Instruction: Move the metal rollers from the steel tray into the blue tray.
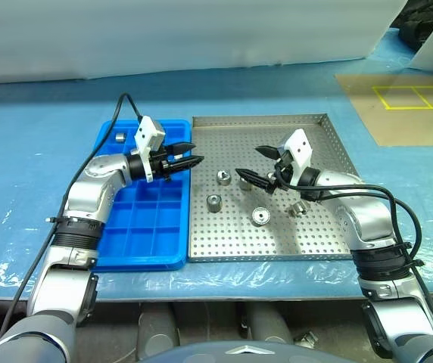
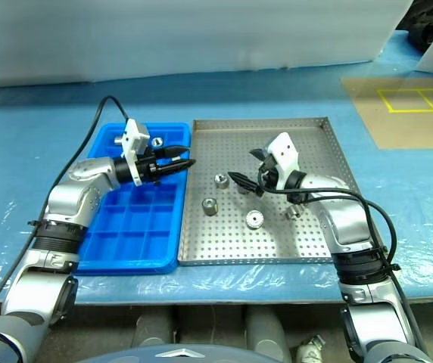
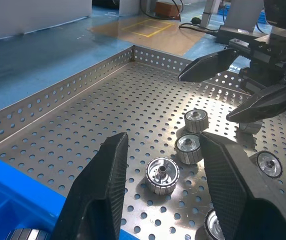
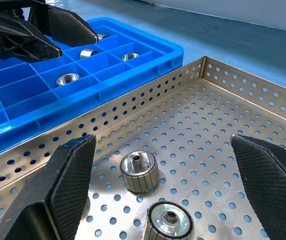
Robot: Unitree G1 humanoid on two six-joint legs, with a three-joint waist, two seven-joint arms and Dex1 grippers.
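Blue tray [image 1: 137, 242]: left side, some rollers already inside.
Left gripper [image 1: 187, 156]: empty, fingers a little apart, over the tray edge.
Metal rollers [image 1: 238, 198]: on steel tray [image 1: 319, 242].
Right gripper [image 1: 260, 166]: spread wide, empty.
Risk: rollers might roll away if bumped.

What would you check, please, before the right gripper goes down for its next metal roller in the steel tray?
1. Right gripper open and empty: ok, jaws wide apart with nothing between them.
2. A roller within its span: ok, a knurled metal roller stands on the steel tray between its fingers in the right wrist view, not touched yet.
3. Neighbouring rollers clear of the fingers: not ok, a second roller sits right beside the target.
4. Left gripper out of the way: ok, over the edge of the blue tray, apart from the right one.
5. Left gripper empty: ok, nothing shows between its fingers.
6. Free compartments in the blue tray: ok, most are empty.
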